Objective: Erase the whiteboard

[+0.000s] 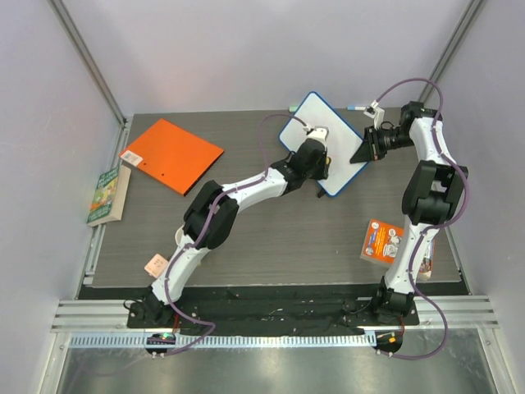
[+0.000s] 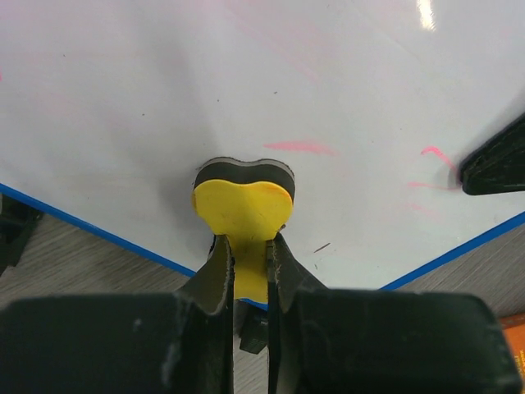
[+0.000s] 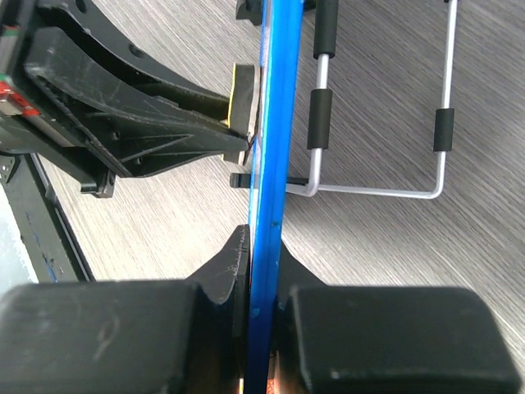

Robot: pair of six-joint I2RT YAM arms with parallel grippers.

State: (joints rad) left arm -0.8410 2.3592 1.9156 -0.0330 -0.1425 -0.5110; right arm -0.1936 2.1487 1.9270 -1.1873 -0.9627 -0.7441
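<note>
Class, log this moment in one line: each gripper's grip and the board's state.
left gripper: shut on eraser, against whiteboard | right gripper: shut on whiteboard rim | faint red marks visible

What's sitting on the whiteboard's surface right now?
A yellow eraser, held by the left claw, rests against the whiteboard beside faint red marks. Any marks beneath the eraser are covered.

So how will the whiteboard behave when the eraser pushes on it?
Probably stiff: the whiteboard shows a straight blue rim in the right wrist view with the eraser pressed against it. Likely light, as the right jaws clamp just one edge. Hard pushes might pivot it there.
</note>
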